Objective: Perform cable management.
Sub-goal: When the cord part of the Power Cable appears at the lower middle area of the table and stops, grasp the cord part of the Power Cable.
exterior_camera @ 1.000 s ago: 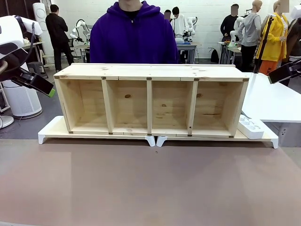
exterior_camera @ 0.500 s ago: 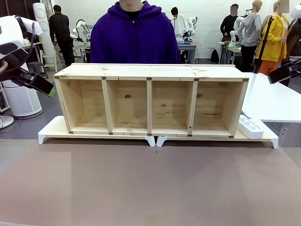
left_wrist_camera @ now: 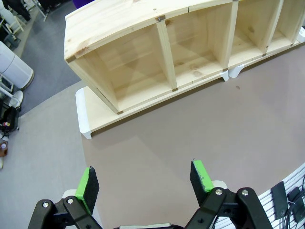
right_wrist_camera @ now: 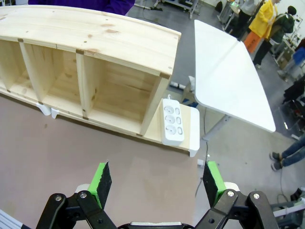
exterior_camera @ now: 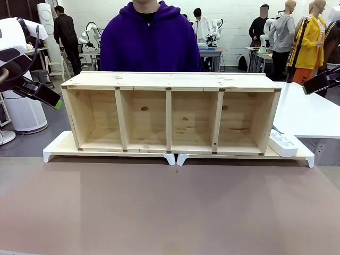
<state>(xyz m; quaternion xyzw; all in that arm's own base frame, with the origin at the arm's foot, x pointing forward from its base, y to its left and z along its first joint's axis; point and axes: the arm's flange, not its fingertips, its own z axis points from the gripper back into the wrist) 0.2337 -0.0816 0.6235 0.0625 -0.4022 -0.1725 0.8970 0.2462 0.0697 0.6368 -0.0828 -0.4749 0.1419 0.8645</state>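
The left gripper (left_wrist_camera: pixel 143 179) hangs over the brown table (left_wrist_camera: pixel 190 143) with its jaws spread wide and nothing between them. The right gripper (right_wrist_camera: pixel 157 180) is likewise released and empty (green pads well apart). Beyond them the wooden shelf (exterior_camera: pixel 170 114) sits on white risers (exterior_camera: pixel 58 147), with a white power strip (right_wrist_camera: pixel 172 120) just beside its right end. Where the cable lies cannot be told.

The left arm (exterior_camera: pixel 15 42) hangs raised at the left side. Its left gripper (left_wrist_camera: pixel 144 180) is angled downward, both green-padded fingers (left_wrist_camera: pixel 87 185) spread wide with nothing between them. Over on the right, the right gripper (right_wrist_camera: pixel 157 177) is likewise held up high, fingers parted fully, empty, pointing down and inward.
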